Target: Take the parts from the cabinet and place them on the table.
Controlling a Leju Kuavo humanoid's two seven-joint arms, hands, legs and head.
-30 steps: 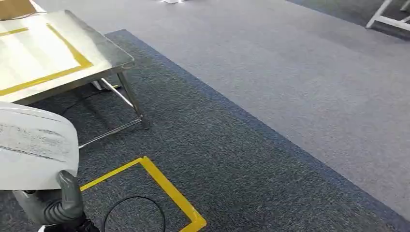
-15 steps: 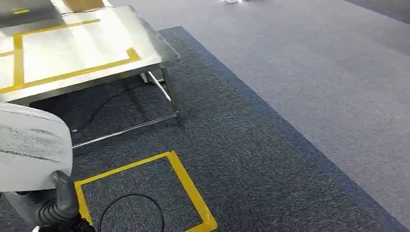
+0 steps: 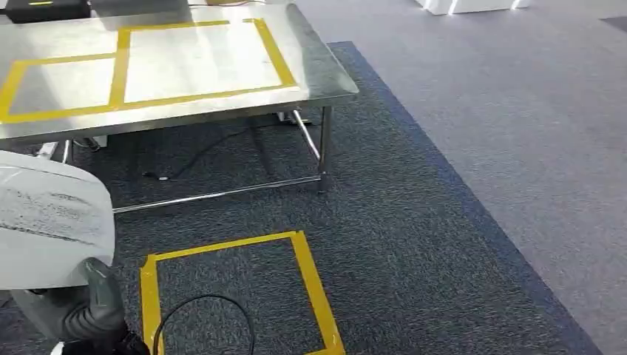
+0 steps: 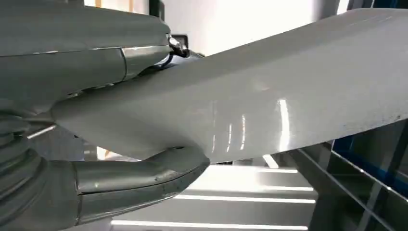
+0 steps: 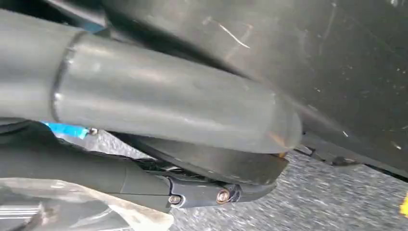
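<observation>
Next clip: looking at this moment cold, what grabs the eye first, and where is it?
The steel table at upper left in the head view, its top marked with yellow tape rectangles. On the dark carpet in front of it lies a yellow tape square with a black cable looping into it. At lower left, the left hand holds a large white part.

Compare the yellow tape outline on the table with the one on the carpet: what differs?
The tape outline on the table lies on shiny steel and is split by a cross strip into two boxes; the tape square on the carpet lies on dark carpet as one undivided box. A black cable loops inside the carpet square; both table boxes are bare. Both are yellow tape rectangles.
</observation>
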